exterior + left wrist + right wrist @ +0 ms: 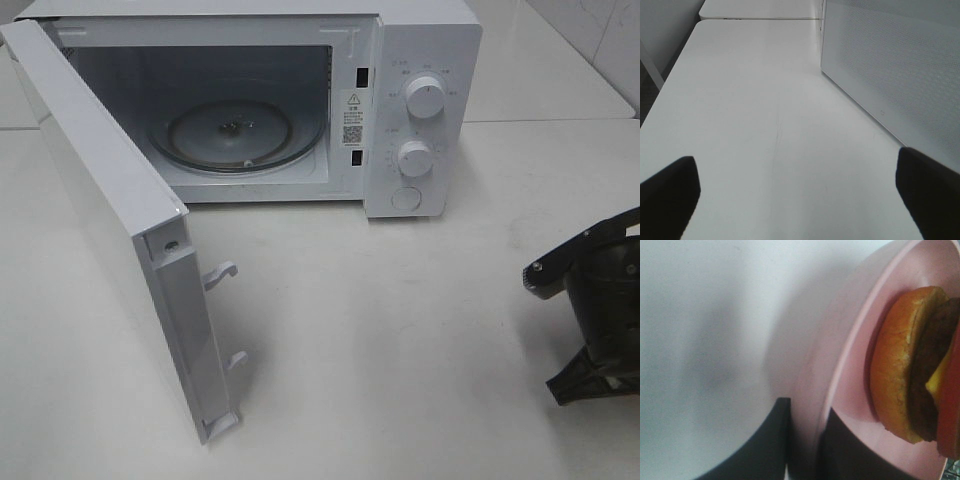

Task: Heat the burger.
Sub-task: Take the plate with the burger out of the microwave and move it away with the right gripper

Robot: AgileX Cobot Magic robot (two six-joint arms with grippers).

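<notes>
Left claw open and empty; right claw clamped on the pink plate rim.

Left gripper [795, 200]: fingers spread wide over bare white table [400, 330], beside the microwave door [110, 220]. Microwave [420, 110]: door swung open, glass turntable [235, 135] inside, nothing on it. Right gripper [802, 440]: jaws pinch the plate [850, 365] rim; the burger [915, 365] sits on that plate.

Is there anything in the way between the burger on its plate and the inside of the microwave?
Nothing visible. The microwave door stands wide open, the glass turntable is bare, and the table in front is clear. The right hand grips the pink plate carrying the burger.
</notes>
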